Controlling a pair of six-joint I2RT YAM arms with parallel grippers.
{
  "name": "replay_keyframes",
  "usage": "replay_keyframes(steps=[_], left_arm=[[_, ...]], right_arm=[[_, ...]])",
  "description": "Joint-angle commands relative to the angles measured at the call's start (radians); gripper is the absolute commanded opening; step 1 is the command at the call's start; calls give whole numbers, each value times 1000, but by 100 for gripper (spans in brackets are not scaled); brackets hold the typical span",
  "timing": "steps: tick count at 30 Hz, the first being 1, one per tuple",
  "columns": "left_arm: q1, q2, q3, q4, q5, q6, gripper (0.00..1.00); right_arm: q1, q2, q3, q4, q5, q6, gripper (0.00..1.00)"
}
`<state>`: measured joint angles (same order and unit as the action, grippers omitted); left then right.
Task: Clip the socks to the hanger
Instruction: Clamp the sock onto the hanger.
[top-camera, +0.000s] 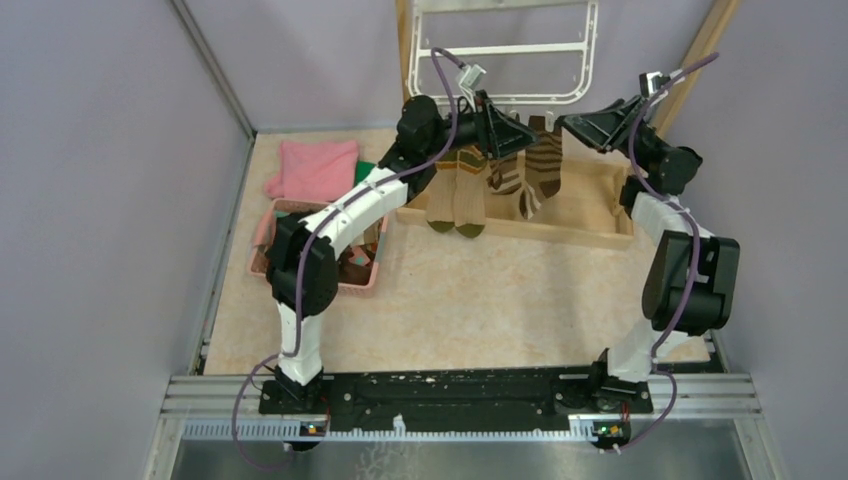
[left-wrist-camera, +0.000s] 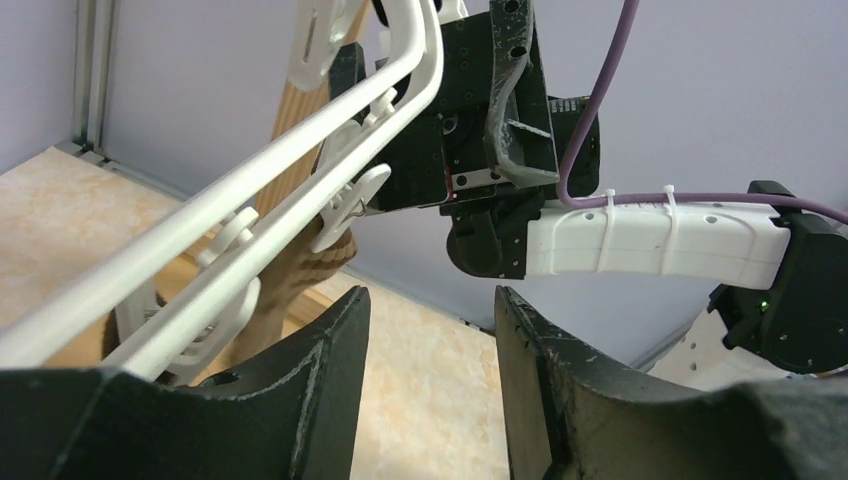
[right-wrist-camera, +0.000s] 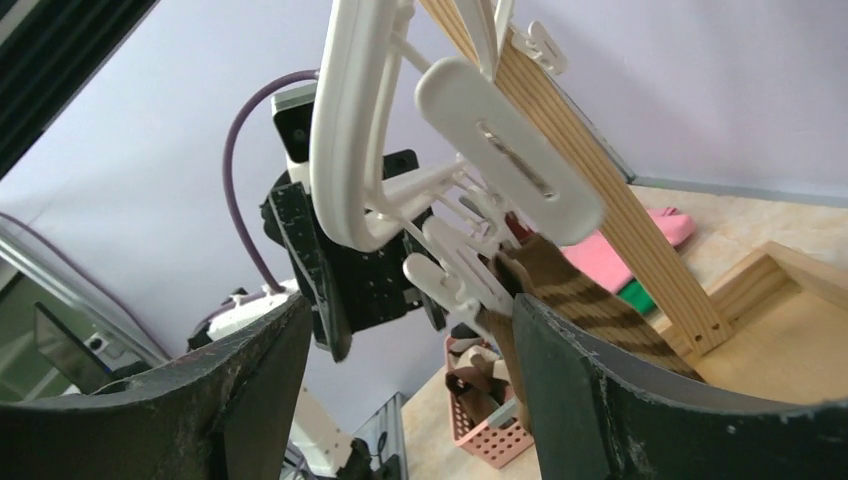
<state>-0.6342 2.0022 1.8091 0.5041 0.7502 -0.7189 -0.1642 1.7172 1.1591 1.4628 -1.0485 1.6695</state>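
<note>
A: Left pincer (left-wrist-camera: 428, 300)?
B: Released. Its two fingers (left-wrist-camera: 320, 380) stand apart with nothing between them.
A: Right pincer (right-wrist-camera: 405, 305)?
B: Released too, fingers wide, gripping nothing. One white clip (right-wrist-camera: 455, 268) sits just past the tips, in line with the gap. A brown striped sock (right-wrist-camera: 580, 305) hangs from it, close against one finger. Touching or not, can't tell.
A: Hanger?
B: One hanger (top-camera: 510, 48), white, above and beyond both pincers. In the left wrist view its rails run just left of that pincer's fingers.
A: Socks on it?
B: I count four hanging. Two tan socks (top-camera: 457, 195) hang side by side right under the left pincer. Two striped socks (top-camera: 543, 160) hang below the gap between the two pincers.
A: Any more socks?
B: Some lie in one pink basket (top-camera: 365, 280), well back from the left pincer, beside that arm's elbow. Too jumbled to count.
A: Other stuff?
B: One pink cloth (top-camera: 315, 168) with one green cloth (top-camera: 366, 170) peeking out beside it, both left of the left pincer. Two wooden posts (top-camera: 705, 55), one outside each pincer. One wooden tray (top-camera: 560, 230) lies under the hanging socks, below both pincers.
</note>
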Motion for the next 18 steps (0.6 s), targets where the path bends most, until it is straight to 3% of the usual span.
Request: replay_keyframes(steps=[1, 6, 13, 15, 18], left_arm=[[6, -134, -73, 46, -6, 34, 55], [5, -262, -225, 38, -8, 95, 60], [4, -487, -478, 54, -2, 233, 80], [4, -537, -531, 58, 2, 268, 84], [5, -600, -605, 67, 26, 320, 86]], right_arm=[[-26, -110, -62, -7, 1, -105, 73], [-48, -214, -171, -115, -5, -240, 74], [-51, -537, -262, -826, 110, -946, 74], [-49, -611, -319, -820, 136, -1006, 76], [-32, -685, -428, -645, 156, -1025, 79]])
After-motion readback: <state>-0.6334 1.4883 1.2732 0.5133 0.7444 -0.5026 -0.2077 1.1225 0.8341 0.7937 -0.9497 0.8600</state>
